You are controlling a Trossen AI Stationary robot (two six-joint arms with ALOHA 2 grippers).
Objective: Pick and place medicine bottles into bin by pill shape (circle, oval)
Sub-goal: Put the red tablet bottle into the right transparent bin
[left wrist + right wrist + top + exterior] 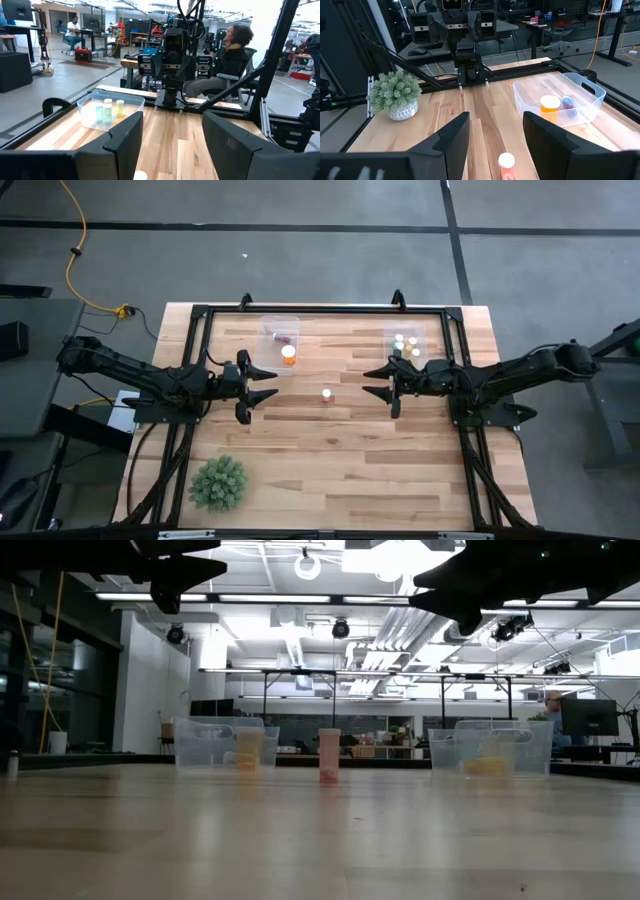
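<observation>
**Last bottle between both pincers, upright**

One bottle [326, 393] left on bare bench [340, 460], standing upright, long axis vertical, white cap up. Sits roughly midway between left pincer [268, 387] and right pincer [373, 381]; directly ahead of each, in line with the gap. Right looks slightly nearer, margin small. Both pincers raised above bench, fingers spread apart, nothing held.

Left bin [281, 332] off to the side of left pincer: holds large orange bottle [288, 354] and one small one lying down. Right bin [412, 344] beside right pincer: several pale bottles [107, 109], upright.

Judgement: sorting nearly complete. Pill shape in remaining bottle not readable, so target bin undetermined. Either arm suited; descent then straight forward reach needed. Risk: tipping narrow bottle.
</observation>
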